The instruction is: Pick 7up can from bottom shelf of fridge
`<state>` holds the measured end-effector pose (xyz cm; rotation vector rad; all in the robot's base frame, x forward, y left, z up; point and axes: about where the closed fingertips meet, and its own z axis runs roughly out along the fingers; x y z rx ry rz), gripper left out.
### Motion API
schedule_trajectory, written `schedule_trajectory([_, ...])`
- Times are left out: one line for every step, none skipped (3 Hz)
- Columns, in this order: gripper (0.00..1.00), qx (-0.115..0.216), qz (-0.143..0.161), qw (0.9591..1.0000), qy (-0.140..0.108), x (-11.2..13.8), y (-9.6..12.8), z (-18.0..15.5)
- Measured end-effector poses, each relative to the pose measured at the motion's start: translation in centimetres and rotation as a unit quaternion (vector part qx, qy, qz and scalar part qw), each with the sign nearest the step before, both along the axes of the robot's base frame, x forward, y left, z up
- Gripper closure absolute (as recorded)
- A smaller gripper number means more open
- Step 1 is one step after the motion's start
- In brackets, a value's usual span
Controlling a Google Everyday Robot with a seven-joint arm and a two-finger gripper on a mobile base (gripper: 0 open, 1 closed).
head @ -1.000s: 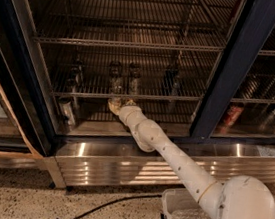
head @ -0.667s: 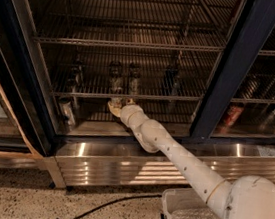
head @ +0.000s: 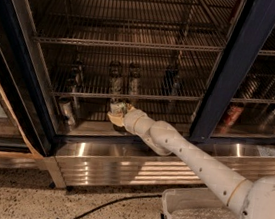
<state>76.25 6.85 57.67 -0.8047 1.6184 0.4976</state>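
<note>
7up can (head: 118,107) seemingly at gripper (head: 118,117), bottom shelf (head: 87,125)

Dim and warm-toned throughout. Deep shadow inside the fridge (head: 238,69), darkest toward the upper left. Streaks of bright glare along the steel base panel (head: 119,172), lower middle. Brightest of all: pale arm (head: 196,162) and gripper (head: 117,114), from the centre to the lower right.

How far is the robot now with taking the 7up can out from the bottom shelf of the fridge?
Done: the fridge stands open and the arm reaches inside, down to the bottom shelf. In hand: the gripper holds the 7up can and is drawing it out off that shelf. Left: bringing the can the rest of the way out of the fridge.
</note>
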Motion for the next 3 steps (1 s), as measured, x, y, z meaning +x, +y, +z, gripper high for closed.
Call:
schedule_trajectory([1.0, -0.006, 0.033, 0.9994, 0.004, -2.1, -0.7, 0.9])
schedule_trajectory([1.0, 0.002, 0.04, 0.999, -0.018, -3.9, -1.6, 2.0])
schedule_trajectory([1.0, 0.006, 0.039, 0.999, -0.022, -3.9, -1.6, 2.6])
